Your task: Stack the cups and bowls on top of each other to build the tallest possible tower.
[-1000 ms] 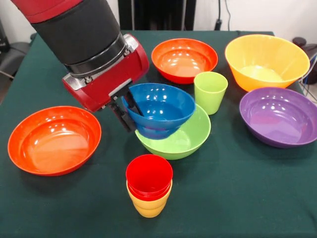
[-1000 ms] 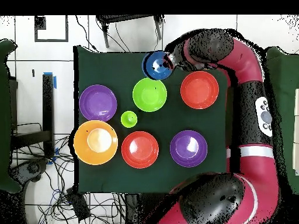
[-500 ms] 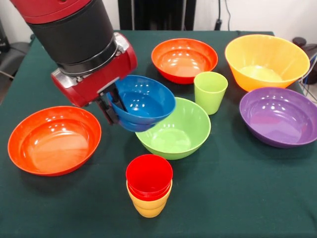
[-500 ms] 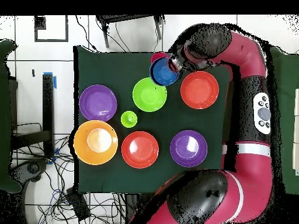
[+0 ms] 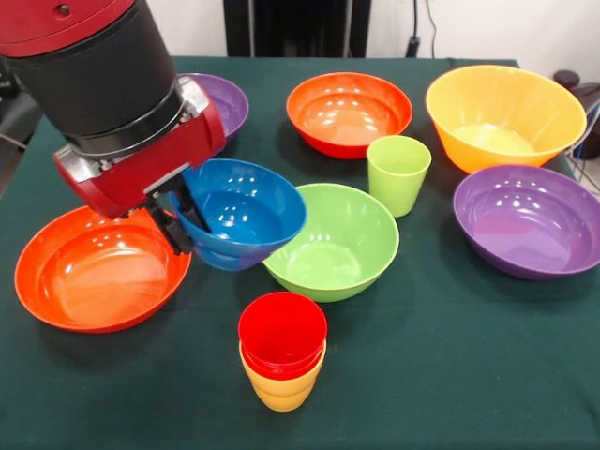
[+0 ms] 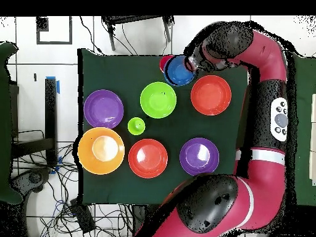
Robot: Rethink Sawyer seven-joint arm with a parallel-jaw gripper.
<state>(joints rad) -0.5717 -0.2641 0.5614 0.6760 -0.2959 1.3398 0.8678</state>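
The table's crowded: a large orange bowl point(image 5: 504, 114) at the back corner, a purple bowl point(image 5: 531, 218) in front of it, a red-orange bowl point(image 5: 349, 112) in the back middle, and a light green cup point(image 5: 398, 173) standing upright, mouth up, just beside the green bowl point(image 5: 336, 242). Another red-orange bowl point(image 5: 98, 264) sits on the arm's side, and a second purple bowl point(image 5: 223, 101) peeks out behind the arm point(image 5: 103, 75). The gripper point(image 5: 183, 217) is clamped on the blue bowl point(image 5: 241, 215), one finger inside the rim and one outside, holding it clear of the table. The bowl hangs tilted, its mouth facing up and toward the camera, between the red-orange bowl and the green bowl and overlapping the green one's rim in the front view. At the near edge, the red cup point(image 5: 282, 335) sits nested in the yellow cup point(image 5: 281, 386), both upright, apart from the bowls.
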